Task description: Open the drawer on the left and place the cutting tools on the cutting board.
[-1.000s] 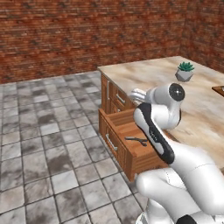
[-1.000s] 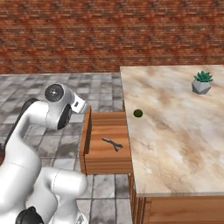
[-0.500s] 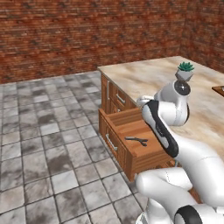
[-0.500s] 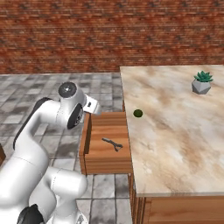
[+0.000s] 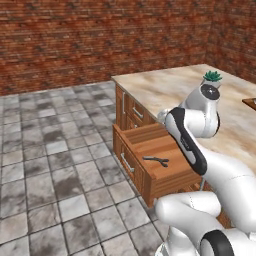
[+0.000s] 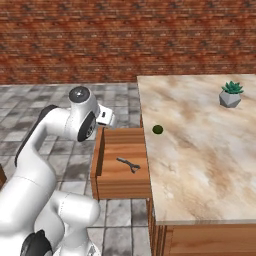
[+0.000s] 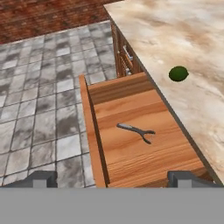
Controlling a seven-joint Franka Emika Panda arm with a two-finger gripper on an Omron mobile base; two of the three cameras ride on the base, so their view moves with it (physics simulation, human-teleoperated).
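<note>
Your marble tabletop [image 6: 200,150] carries a small green fruit [image 7: 178,73]. The drawer [image 7: 131,135] stands pulled out, one forked cutting tool [image 7: 136,131] lying inside. Your claw [image 7: 113,178] hangs above, spread wide, empty.

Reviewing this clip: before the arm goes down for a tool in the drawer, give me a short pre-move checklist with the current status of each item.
1. Drawer pulled out far enough to reach inside: ok.
2. Forked cutting tool lying free on the drawer floor, away from the walls: ok.
3. Second cutting tool located: cannot tell; one is seen in the drawer.
4. End effector open and empty, its tips spread wide above the drawer: ok.
5. Green fruit on the counter, clear of the drawer: ok.
6. Cutting board located for the drop: cannot tell; a brown corner at the left base view's right edge may be it.
</note>
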